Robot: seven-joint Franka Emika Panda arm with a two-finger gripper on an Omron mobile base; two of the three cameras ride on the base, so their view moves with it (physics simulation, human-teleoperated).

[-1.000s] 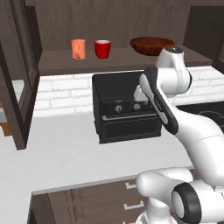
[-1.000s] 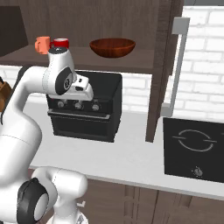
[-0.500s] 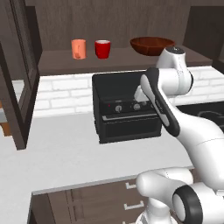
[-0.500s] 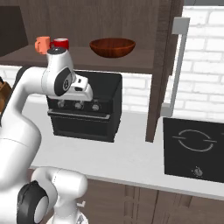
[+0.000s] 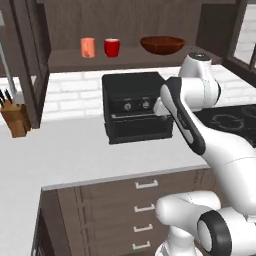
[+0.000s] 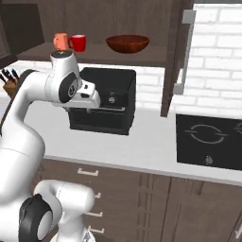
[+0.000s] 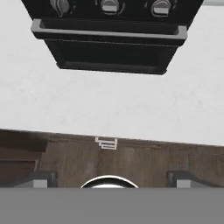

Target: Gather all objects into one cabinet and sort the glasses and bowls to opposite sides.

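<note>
Spread wide and holding nothing, the gripper (image 7: pixel 111 179) is seen in the hand view with its two dark fingertips (image 7: pixel 41 178) set far apart near the bottom corners. It is pointed down at the pale counter (image 7: pixel 109 109) in front of a black countertop oven (image 7: pixel 111 39), on which three knobs can be counted along the top. Below the counter's front edge, brown drawer fronts (image 7: pixel 131 162) with one small handle are seen.

In the left base view, the open cabinet (image 5: pixel 120 57) is shown with three task things on its lower shelf. Counted from left to right: one salmon-orange cup (image 5: pixel 87 47) near the left end, one red cup (image 5: pixel 112 47) just beside it, then a gap, then one wide reddish-brown bowl (image 5: pixel 162 44) toward the right end. Both cups are standing upright, apart from each other. A second red cup cannot be made out. The cabinet door (image 5: pixel 27 60) is swung open at the left.

On the counter below, one knife block (image 5: pixel 15 117) is placed at the far left, against the white brick wall. The oven sits at mid-counter, directly under the shelf. One black cooktop (image 6: pixel 208 142) is set into the counter at the right. The white arm (image 5: pixel 200 130) is folded in front of the oven's right side.
</note>
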